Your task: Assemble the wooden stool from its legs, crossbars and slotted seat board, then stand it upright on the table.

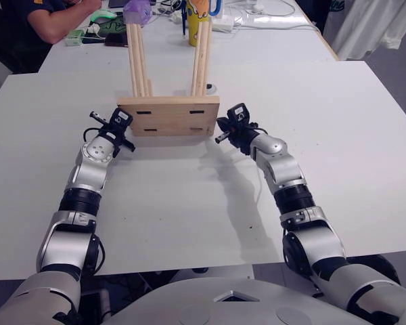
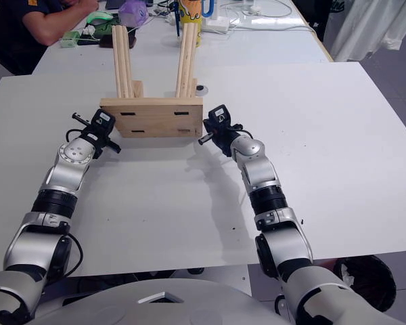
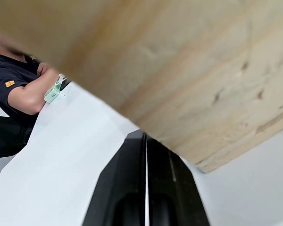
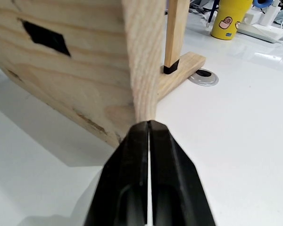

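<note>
1. Since the pale wooden stool looks already put together but is not upright, the step in hand seems to be the last one: to stand it on the white table.
2. Its rectangular slotted seat board stands on one long edge near the middle of the table, and the face with the dark slots is turned to the robot. The long axis of the board runs from left to right across the robot.
3. The long thin wooden legs go out from the back face in two groups and point away from the robot. How much they rise from the table I cannot tell.
4. The left gripper is low at the left short end of the board, with its two black fingers pressed together and nothing between them. Whether it touches the wood I cannot tell.
5. The right gripper is at the right short end, with its fingers also together and holding nothing. Its tips meet the lower corner of the board.
6. Both arms are about equally near, one at each end, so the board lies between them.
7. In my judgement the coming move turns on this: the legs must go from pointing away to pointing down. For that the board must rise and swing over the feet, both ends together, or the stool may twist and fall.
</note>
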